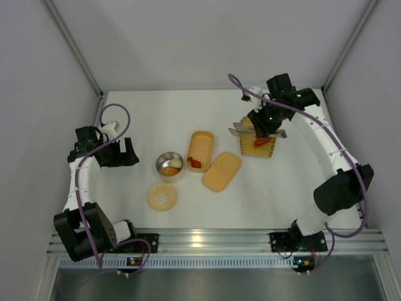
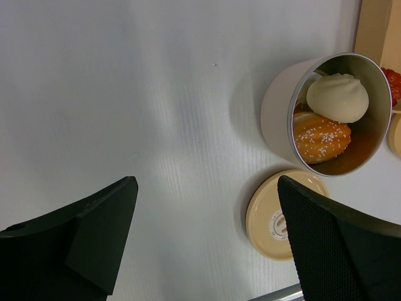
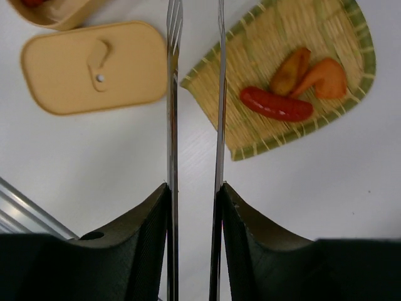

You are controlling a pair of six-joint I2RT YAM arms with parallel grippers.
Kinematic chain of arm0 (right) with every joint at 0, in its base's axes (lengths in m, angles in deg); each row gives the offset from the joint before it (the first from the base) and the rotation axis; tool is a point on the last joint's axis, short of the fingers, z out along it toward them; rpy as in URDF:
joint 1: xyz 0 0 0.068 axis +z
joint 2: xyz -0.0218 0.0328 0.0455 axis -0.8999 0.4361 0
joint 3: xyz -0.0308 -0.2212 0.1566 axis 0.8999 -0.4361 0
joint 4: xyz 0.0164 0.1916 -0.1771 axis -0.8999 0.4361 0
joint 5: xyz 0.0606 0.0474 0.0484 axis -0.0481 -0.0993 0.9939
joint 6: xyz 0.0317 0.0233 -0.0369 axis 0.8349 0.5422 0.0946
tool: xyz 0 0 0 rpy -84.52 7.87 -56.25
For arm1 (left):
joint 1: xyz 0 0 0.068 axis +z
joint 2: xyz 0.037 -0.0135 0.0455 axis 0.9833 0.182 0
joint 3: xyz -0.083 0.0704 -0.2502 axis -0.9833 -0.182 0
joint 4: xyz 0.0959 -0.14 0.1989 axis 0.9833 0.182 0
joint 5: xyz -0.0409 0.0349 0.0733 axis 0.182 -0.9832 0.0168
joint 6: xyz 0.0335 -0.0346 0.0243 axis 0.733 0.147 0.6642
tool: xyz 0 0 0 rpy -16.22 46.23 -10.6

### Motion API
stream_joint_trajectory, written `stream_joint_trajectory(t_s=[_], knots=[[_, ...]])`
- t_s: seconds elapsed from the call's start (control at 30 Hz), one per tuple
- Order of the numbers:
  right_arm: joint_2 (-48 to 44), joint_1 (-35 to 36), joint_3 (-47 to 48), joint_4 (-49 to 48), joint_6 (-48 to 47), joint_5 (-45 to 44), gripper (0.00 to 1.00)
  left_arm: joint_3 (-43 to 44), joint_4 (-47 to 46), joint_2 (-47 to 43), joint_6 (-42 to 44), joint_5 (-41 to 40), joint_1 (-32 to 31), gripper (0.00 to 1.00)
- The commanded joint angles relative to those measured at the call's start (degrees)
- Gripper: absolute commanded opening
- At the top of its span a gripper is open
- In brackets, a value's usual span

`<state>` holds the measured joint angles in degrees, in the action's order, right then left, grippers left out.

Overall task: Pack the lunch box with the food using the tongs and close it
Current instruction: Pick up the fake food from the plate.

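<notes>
Clearly in its wrist view, less so overhead, the right gripper (image 3: 194, 188) clamps the tongs (image 3: 172, 125); left gripper (image 2: 205, 185) stands wide.

Shiny metal tongs (image 3: 172, 125), seemingly woven-straw tray (image 3: 282, 37)

This is a robotics lab test cell, not a kitchen: a bare white table (image 1: 188, 113) is boxed in by plain pale wall panels (image 1: 37, 69) with metal corner struts (image 1: 72, 45). A left arm (image 1: 78, 182) and right arm (image 1: 329, 150), trailing purple cables (image 1: 127, 122), are bolted to a slotted aluminium rail (image 1: 213, 241) along the near edge. The one homely touch is a lunch box (image 1: 202, 143) set out mid-table.
</notes>
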<state>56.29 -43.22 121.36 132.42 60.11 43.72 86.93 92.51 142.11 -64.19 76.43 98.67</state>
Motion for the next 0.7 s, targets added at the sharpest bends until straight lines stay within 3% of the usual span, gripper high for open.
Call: stream_joint_trajectory(t_s=[0.0,0.27,0.67], knots=[[-1.46,-8.15,-1.31,0.74,-3.65,-2.8,0.36,-0.32,-1.69,-0.87,0.45,1.48,0.44,0.98],[-0.05,-16.0,-1.14,1.89,-14.2,-4.99,0.36,-0.23,-1.87,-0.52,0.45,1.48,0.44,0.98],[8.39,-16.18,5.81,1.71,-8.15,-4.64,0.34,-0.32,-2.13,0.01,-0.08,1.57,0.44,0.98]])
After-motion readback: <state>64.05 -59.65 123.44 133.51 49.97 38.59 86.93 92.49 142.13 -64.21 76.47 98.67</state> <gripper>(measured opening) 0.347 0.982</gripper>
